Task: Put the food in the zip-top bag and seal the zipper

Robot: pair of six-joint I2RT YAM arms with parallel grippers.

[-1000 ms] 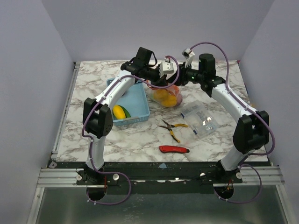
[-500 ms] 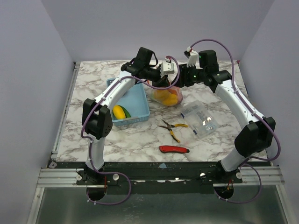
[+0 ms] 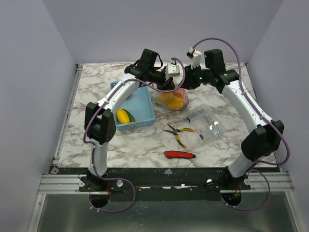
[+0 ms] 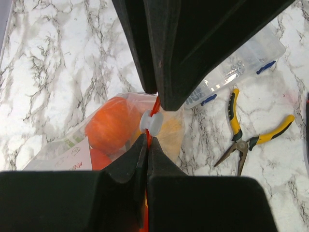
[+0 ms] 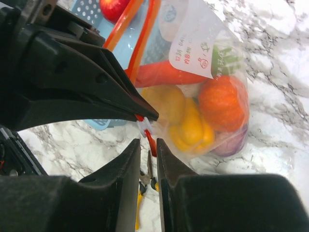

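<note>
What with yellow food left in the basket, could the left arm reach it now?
Probably not yet: the left gripper is shut on the zipper and must release first. The yellow food lies uncovered in the basket.

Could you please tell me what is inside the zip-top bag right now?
Through the clear zip-top bag I can see a round orange fruit, a yellow piece, a carrot and a purple piece. The white label hides whatever lies behind it.

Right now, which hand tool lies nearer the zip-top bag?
The yellow-handled pliers; the red utility knife lies beyond them, farther from the zip-top bag.
</note>
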